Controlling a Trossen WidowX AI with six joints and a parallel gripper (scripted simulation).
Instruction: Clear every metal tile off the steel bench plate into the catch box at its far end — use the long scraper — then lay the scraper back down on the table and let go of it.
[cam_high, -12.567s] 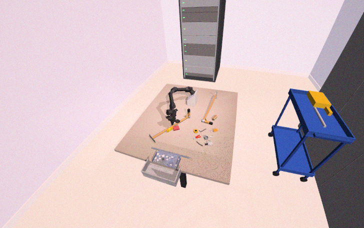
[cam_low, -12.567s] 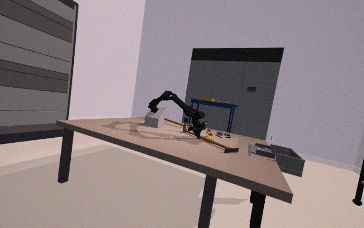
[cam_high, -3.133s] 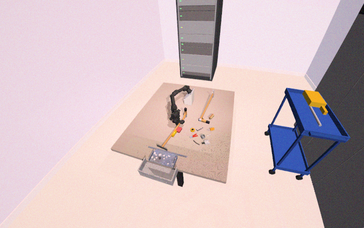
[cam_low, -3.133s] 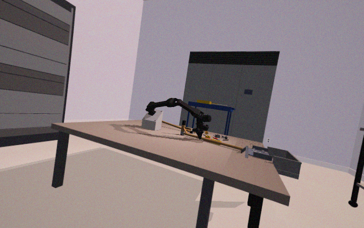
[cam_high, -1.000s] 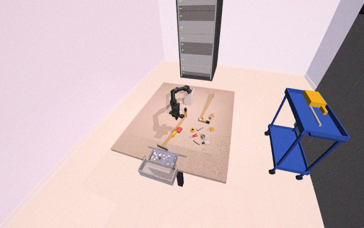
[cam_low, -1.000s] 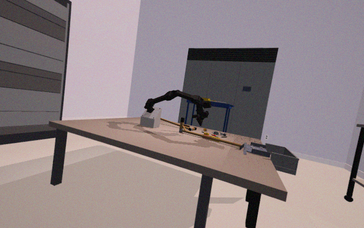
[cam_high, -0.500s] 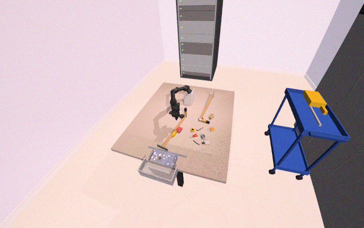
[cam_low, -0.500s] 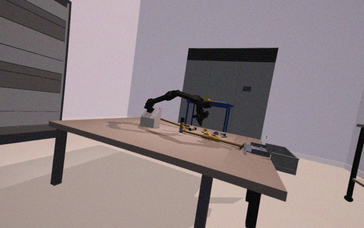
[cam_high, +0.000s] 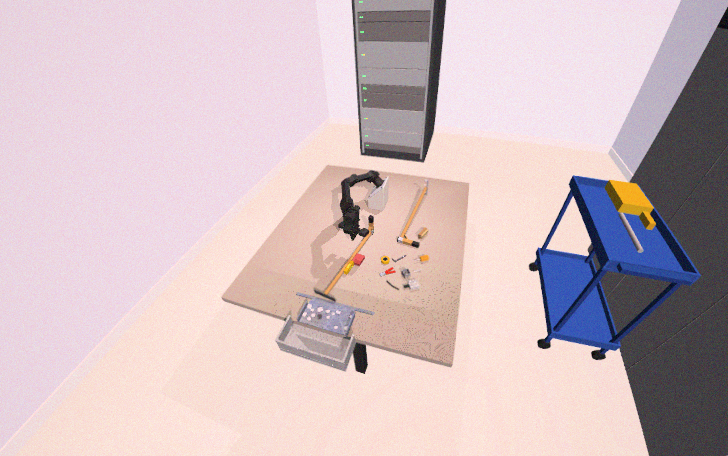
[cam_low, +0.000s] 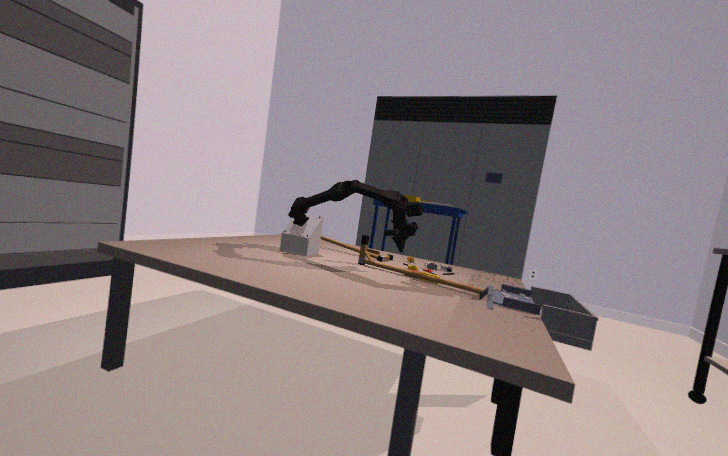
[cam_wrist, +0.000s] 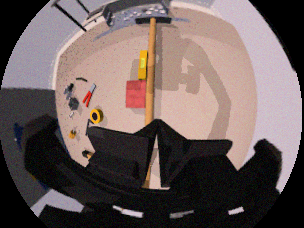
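The long scraper (cam_high: 343, 270) (cam_low: 424, 274) (cam_wrist: 151, 75) lies on the table. Its dark blade (cam_high: 324, 294) is at the near end of the steel bench plate (cam_high: 327, 322), and its upright, black-topped grip (cam_high: 370, 219) (cam_low: 364, 240) is at the arm's end. Several small pale tiles (cam_high: 320, 309) are spread over the plate. The grey catch box (cam_high: 311, 355) (cam_low: 569, 323) sits at the plate's far end, past the table edge; no tiles can be made out in it. My gripper (cam_high: 353, 236) (cam_low: 401, 250) (cam_wrist: 157, 121) is shut and empty, above the table near the scraper's grip end.
A red block (cam_high: 358, 259) (cam_wrist: 135, 94) and a yellow block (cam_high: 348, 267) (cam_wrist: 143, 65) lie close beside the scraper's handle. A second long-handled tool (cam_high: 415, 211) lies to the right. A tape measure (cam_high: 385, 259) (cam_wrist: 96, 116), red pliers (cam_high: 387, 272) (cam_wrist: 88, 97) and other small items lie between.
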